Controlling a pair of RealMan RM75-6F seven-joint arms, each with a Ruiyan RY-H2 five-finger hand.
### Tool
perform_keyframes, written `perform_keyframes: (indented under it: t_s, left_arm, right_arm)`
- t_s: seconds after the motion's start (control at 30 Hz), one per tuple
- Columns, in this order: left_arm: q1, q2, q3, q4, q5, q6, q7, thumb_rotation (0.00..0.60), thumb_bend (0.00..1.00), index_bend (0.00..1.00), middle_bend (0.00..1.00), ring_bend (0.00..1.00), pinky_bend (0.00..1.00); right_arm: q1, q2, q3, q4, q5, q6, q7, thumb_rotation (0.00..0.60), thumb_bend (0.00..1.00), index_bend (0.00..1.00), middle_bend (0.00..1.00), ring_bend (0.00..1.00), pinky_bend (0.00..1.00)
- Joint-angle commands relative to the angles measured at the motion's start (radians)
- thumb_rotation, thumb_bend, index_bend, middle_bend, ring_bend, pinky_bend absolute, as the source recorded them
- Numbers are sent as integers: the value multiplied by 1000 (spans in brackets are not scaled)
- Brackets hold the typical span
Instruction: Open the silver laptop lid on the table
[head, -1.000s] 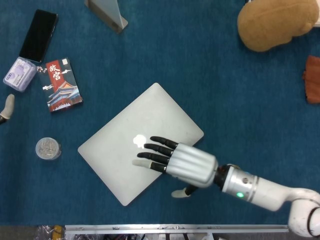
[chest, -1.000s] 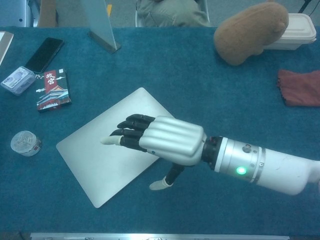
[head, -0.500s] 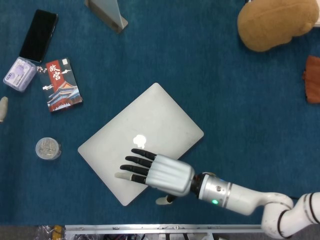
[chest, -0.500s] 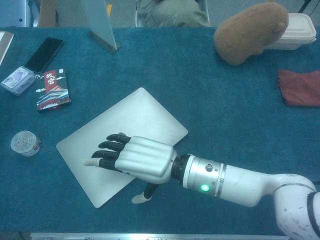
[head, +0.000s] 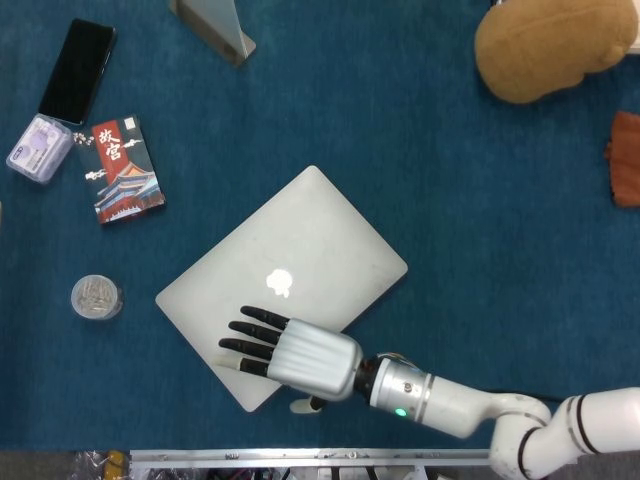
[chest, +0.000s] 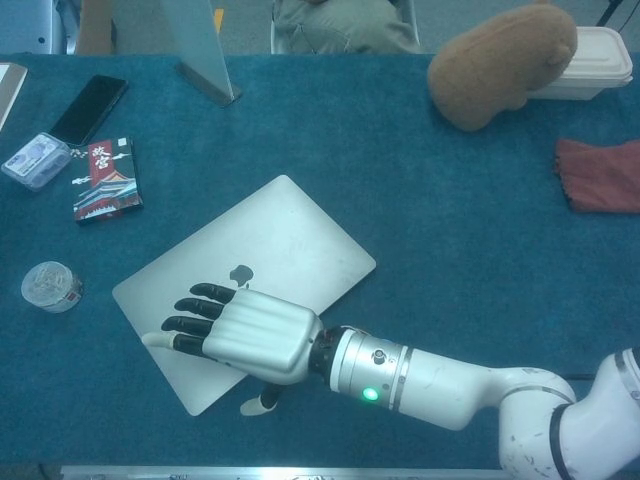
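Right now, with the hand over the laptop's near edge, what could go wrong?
1. The right hand lies flat over the closed silver laptop, fingers spread on top; pressing down may keep the lid shut.
2. The thumb sits off the near edge; a pull may slide the whole laptop across the blue cloth instead of lifting the lid.

Robot test bench in a lab, blue cloth-covered table (chest: 420, 180), metal rail at 6 o'clock, seated person (chest: 345, 22) at 12 o'clock
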Motion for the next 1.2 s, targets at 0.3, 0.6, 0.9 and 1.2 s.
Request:
perform_keyframes:
  t_s: [0.3, 0.6, 0.9, 1.2]
  left_arm:
    - [7, -3, -6, 21, 3, -11, -20, 86, 307, 76, 0, 0, 0]
    - [9, -2, -10, 29, 6, -21, -33, 87, 307, 77, 0, 0, 0]
    - [12, -3, -13, 43, 7, -30, -48, 88, 307, 77, 0, 0, 0]
    - [14, -4, -15, 46, 9, -35, -50, 87, 306, 77, 0, 0, 0]
  right_arm:
    - [22, -66, 11, 82, 16, 12, 12, 511, 102, 0, 106, 0, 32]
    - [35, -103, 15, 132, 24, 22, 18, 511, 104, 0, 105, 0, 31]
    - [43, -138, 23, 177, 30, 36, 2, 510, 109, 0, 105, 0, 31]
    - [44, -169, 37, 227, 44, 52, -22, 514, 136, 0, 105, 0, 32]
